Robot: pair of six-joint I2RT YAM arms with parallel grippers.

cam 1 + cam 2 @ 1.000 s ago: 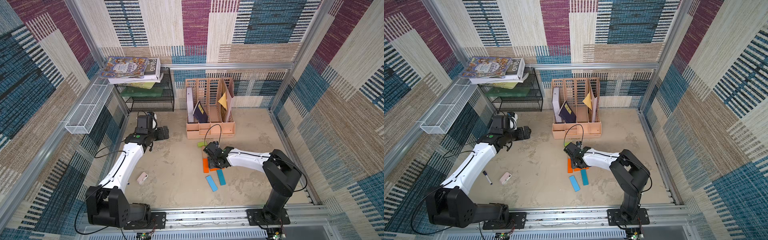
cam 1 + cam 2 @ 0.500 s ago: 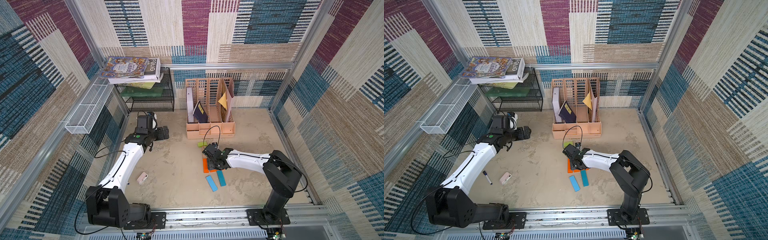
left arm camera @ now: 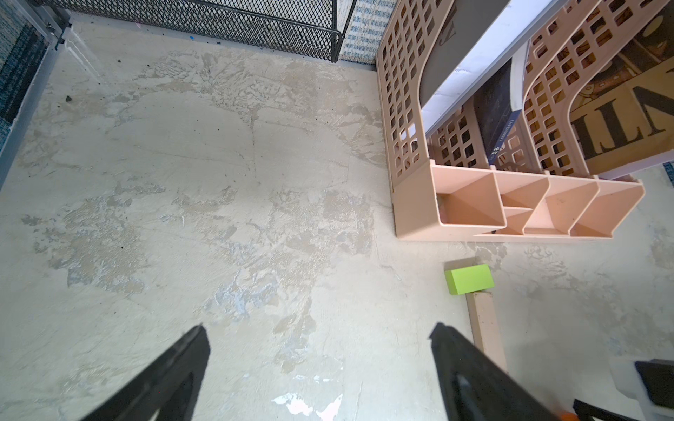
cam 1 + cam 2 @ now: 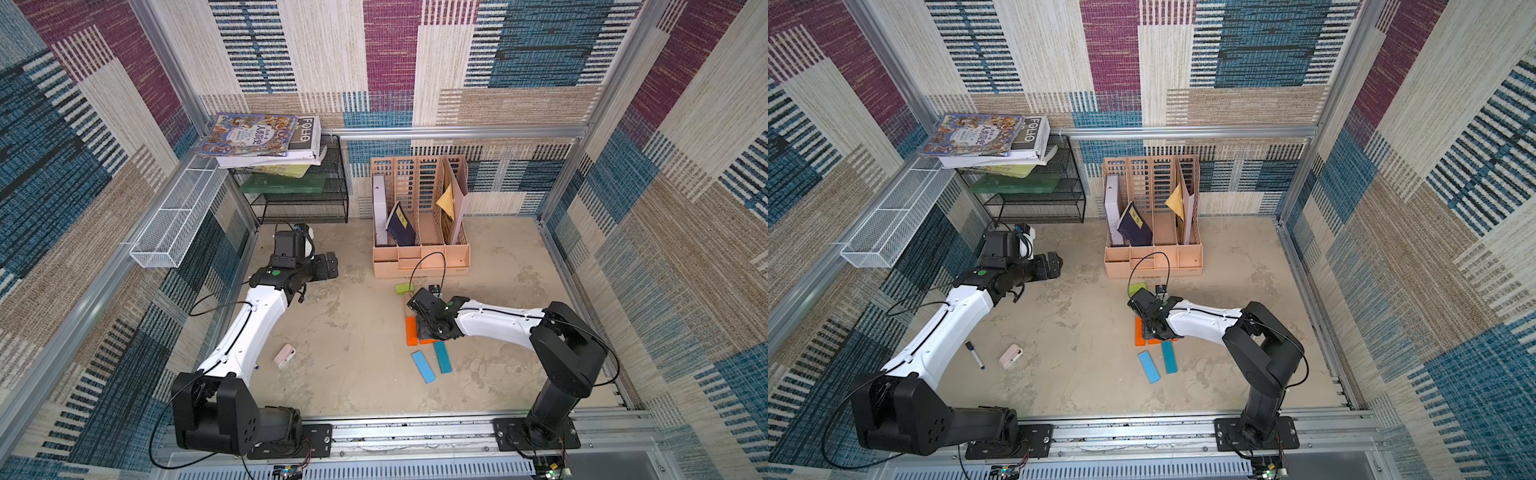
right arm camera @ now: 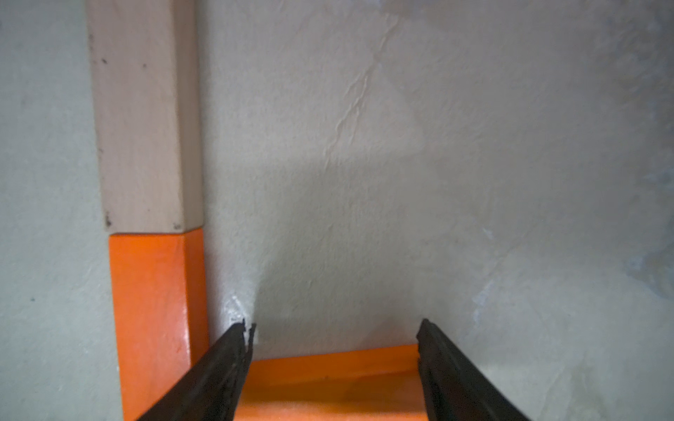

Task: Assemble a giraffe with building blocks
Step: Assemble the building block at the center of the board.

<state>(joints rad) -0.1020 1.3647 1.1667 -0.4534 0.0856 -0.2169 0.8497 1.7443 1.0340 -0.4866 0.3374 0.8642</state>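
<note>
Seemingly the body is being finished: low in the right wrist view the right gripper (image 5: 335,324) straddles the crosswise orange block (image 5: 328,382), jaws close by its sides; whether they pinch it I cannot tell. It appears to meet the upright orange block (image 5: 153,310), which the tan block (image 5: 142,120) tops. Next, I judge, comes a clean lift away, then the two blue blocks (image 4: 423,365) below. The giraffe (image 4: 1140,332) lies right of centre on the mottled beige floor (image 4: 353,332); the left gripper (image 4: 328,268) hangs spread and empty. Patchwork walls enclose everything.

building blocks (image 4: 410,331) before file organiser (image 4: 422,258), small case (image 4: 284,355) well left of them
</note>
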